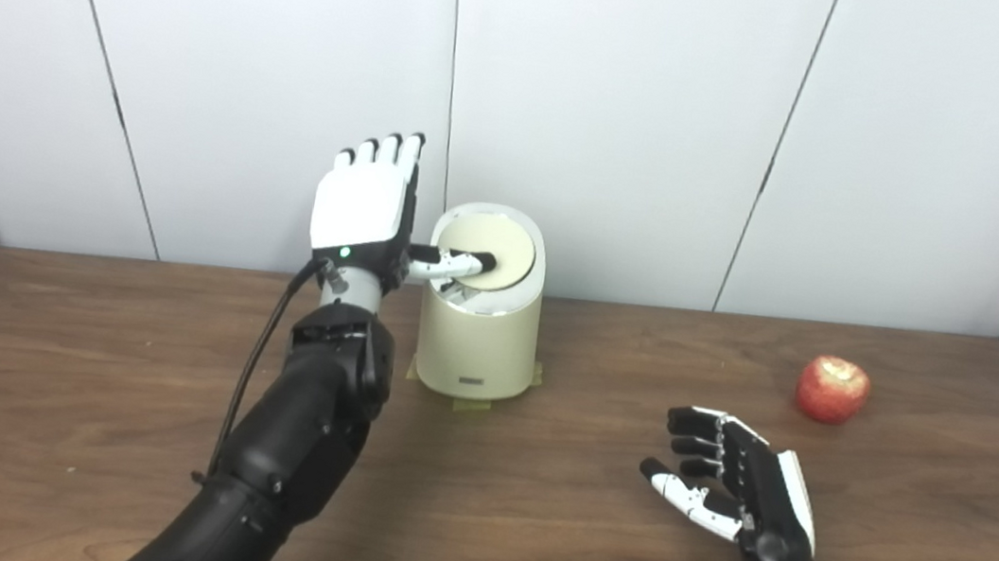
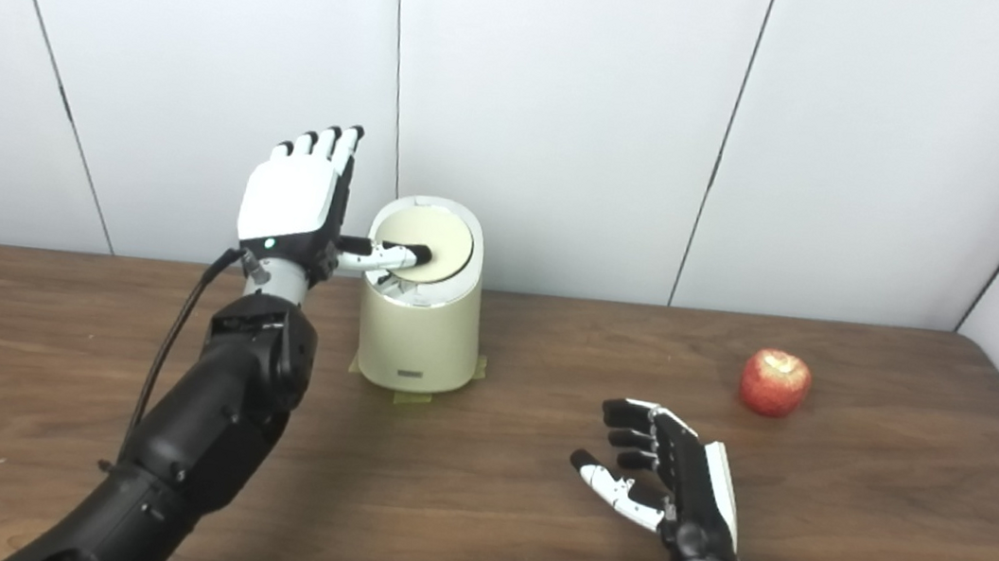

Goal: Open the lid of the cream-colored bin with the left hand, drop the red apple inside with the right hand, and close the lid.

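The cream-colored bin stands at the back middle of the table. Its round lid is tilted, with a gap showing at its lower front edge. My left hand is raised just left of the bin, fingers straight up and side by side, and its thumb reaches sideways onto the middle of the lid. The red apple lies on the table at the right, apart from both hands. My right hand rests low over the table front right, open and empty, a little in front and left of the apple.
The brown wooden table runs across the whole view. A white panelled wall stands close behind the bin. Tape patches show under the bin's base. A black cable hangs along my left forearm.
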### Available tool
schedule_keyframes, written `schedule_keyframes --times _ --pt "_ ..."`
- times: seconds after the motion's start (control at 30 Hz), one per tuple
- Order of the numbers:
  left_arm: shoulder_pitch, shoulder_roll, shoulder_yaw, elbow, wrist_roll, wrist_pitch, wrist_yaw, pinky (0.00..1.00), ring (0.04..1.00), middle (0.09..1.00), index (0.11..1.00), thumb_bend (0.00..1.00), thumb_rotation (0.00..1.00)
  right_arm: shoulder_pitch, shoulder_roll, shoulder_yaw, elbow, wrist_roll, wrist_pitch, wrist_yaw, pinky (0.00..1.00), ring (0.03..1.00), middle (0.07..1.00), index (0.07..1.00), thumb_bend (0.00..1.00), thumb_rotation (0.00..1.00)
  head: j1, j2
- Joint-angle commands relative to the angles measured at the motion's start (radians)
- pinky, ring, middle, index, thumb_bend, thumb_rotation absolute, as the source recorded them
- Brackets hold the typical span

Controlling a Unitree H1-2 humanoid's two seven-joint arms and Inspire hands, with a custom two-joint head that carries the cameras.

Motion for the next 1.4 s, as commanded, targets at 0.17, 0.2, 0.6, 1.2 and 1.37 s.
schedule_keyframes --times 0.17,0.2,0.6,1.2,1.37 --pt "-0.041 -0.054 0.115 -0.151 -0.159 -0.068 0.126 1.0 1.0 1.0 1.0 0.58 1.0 -0.019 -0.005 0.001 -0.024 -0.004 -0.003 0.004 0.61 0.671 0.685 0.648 0.31 0.07 -0.001 -0.002" --pt "-0.036 -0.06 0.13 -0.165 -0.188 -0.082 0.131 1.0 1.0 1.0 1.0 0.58 1.0 -0.02 -0.006 0.002 -0.023 -0.005 -0.005 0.005 0.61 0.67 0.685 0.646 0.31 0.07 -0.003 -0.003" --pt "0.091 -0.104 0.307 -0.414 -0.634 -0.175 0.007 0.73 0.812 0.826 0.812 0.3 0.64 -0.019 -0.009 0.008 -0.011 -0.016 -0.035 -0.005 0.6 0.668 0.677 0.644 0.31 0.08 -0.007 -0.012" --pt "0.472 0.035 0.382 -0.556 -0.993 -0.321 -0.222 0.73 0.81 0.826 0.8 0.51 0.69 -0.185 -0.282 0.055 -0.192 -0.218 -0.098 0.14 0.53 0.686 0.768 0.78 0.88 0.5 0.012 -0.035" --pt "0.569 0.043 0.378 -0.585 -1.016 -0.342 -0.25 0.73 0.811 0.817 0.779 0.47 0.69 -0.313 -0.468 0.1 -0.26 -0.363 -0.002 0.35 0.65 0.803 0.86 0.846 0.98 0.5 0.011 -0.034"
